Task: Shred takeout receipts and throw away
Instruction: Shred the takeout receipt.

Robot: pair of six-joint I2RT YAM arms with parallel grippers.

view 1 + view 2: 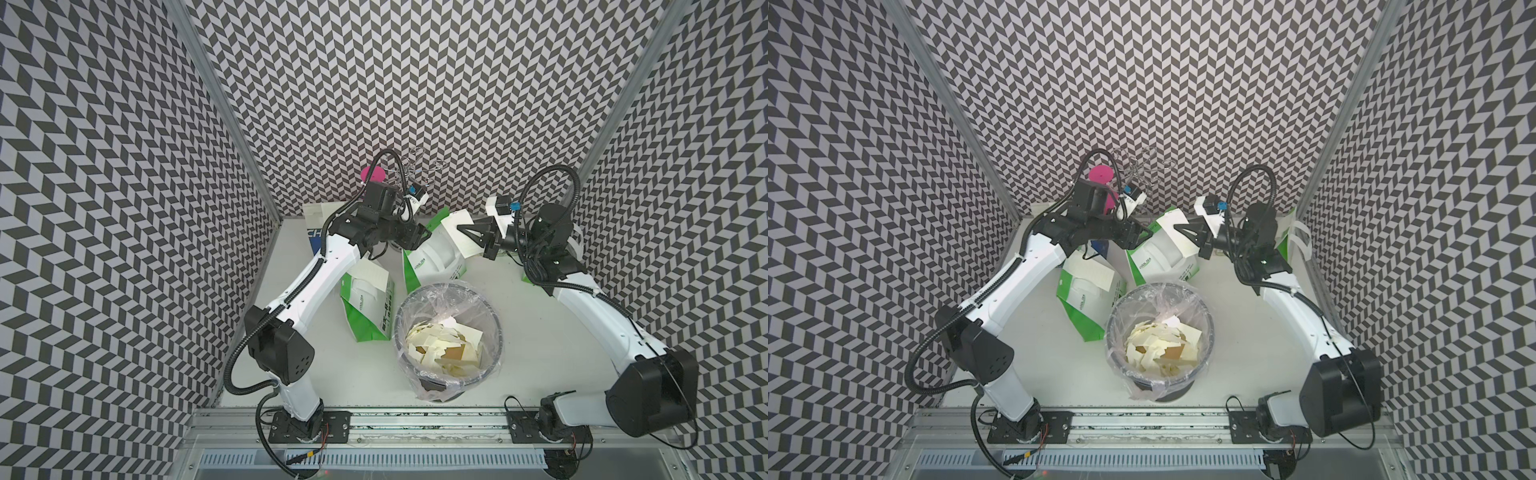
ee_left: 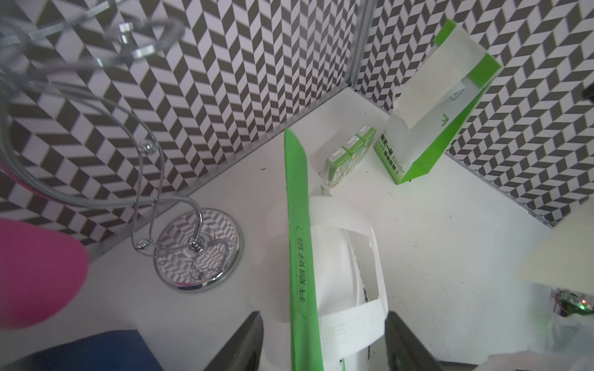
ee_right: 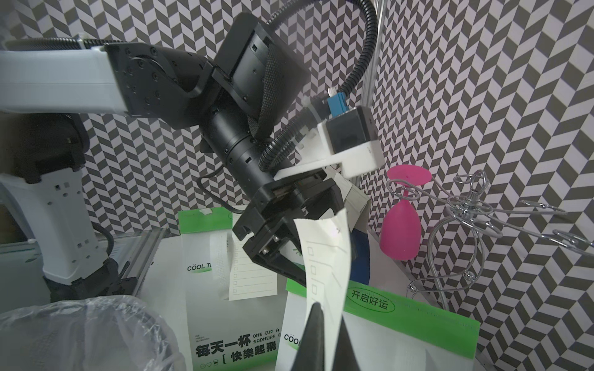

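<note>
- Our right tool (image 3: 329, 313) is pinched closed on a takeout receipt (image 3: 324, 257), a long cream slip printed with check boxes, held above the green-and-white bag (image 1: 436, 262) that stands just behind the bin (image 1: 497, 328).
- The slip's far end reaches up beside our left tool (image 2: 324, 321), whose jaws stand apart and hold nothing. In the left wrist view that same bag's green top edge and white loop handle (image 2: 350, 318) lie between its fingers (image 2: 239, 343); we cannot tell whether they touch.
- Both tools sit near each other behind the bin.
- A second receipt (image 1: 368, 276) lies on the face of the tilted bag (image 1: 370, 307) just left of the bin.
- A third receipt (image 2: 427, 86) hangs on the corner bag (image 2: 427, 151), well apart from the bin, at the back right.
- Inside the bin, in its clear plastic liner (image 1: 453, 291), torn cream scraps (image 1: 440, 345) are piled.
- Farther behind the bin, on the worktop (image 1: 540, 332) by the back wall, stands a wire rack with a pink glass (image 3: 400, 234) hanging upside down from it.
</note>
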